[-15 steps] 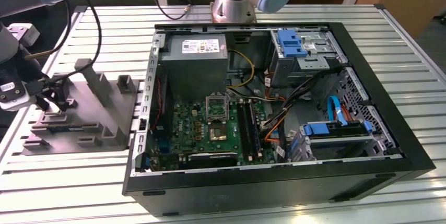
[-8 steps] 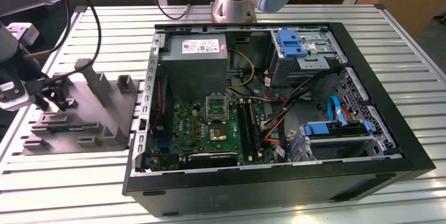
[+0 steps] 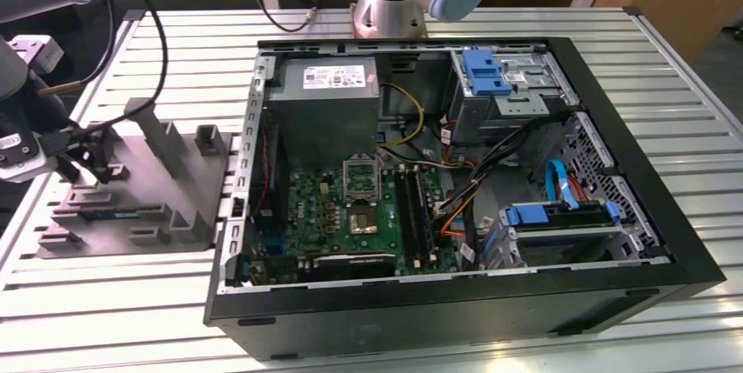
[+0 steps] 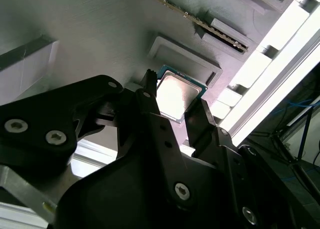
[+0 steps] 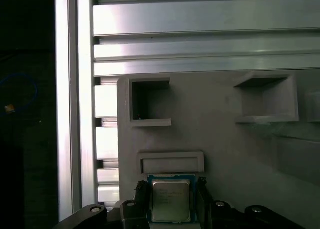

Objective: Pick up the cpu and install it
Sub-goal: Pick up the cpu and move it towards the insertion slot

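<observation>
The cpu [image 5: 171, 201] is a small silvery square chip with a thin blue-green rim, seen over the grey moulded tray [image 5: 220, 129] just beside a shallow rectangular recess. My gripper [image 5: 171, 189] has a black finger against each of two opposite edges of the cpu [image 4: 177, 94], shut on it. Whether the chip is lifted off the tray [image 4: 100, 34] I cannot tell. In the exterior view my gripper [image 3: 82, 164] hangs over the tray [image 3: 139, 173] at the exterior view's left, away from the open computer case [image 3: 465, 303]. A silver-framed socket [image 3: 361, 169] sits on the green motherboard.
Upright posts and blocks rise from the tray around the gripper. A long memory stick [image 4: 200, 19] lies in a tray slot. Inside the case, black memory sticks [image 3: 409, 208], cables, a power supply [image 3: 337, 86] and drive bays crowd the socket. Slatted aluminium table [image 3: 117, 303] beneath.
</observation>
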Controlling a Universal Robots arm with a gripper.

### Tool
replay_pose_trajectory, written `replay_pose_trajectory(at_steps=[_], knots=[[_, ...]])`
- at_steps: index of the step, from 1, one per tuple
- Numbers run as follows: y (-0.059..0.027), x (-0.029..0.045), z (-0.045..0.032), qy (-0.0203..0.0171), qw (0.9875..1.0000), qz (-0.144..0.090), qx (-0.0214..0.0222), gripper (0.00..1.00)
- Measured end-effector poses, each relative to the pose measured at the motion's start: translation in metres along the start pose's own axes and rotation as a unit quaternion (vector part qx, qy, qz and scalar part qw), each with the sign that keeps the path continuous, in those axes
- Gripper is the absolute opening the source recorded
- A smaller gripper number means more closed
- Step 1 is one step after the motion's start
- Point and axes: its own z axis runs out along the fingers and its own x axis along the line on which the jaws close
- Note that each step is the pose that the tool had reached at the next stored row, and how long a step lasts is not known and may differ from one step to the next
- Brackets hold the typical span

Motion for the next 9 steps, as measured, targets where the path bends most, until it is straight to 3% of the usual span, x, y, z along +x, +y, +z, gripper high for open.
replay_pose_trajectory(at_steps=[9], knots=[[0.0001,0.0000,-0.0024,0.0001,1.0000,0.000,0.0001,0.47]])
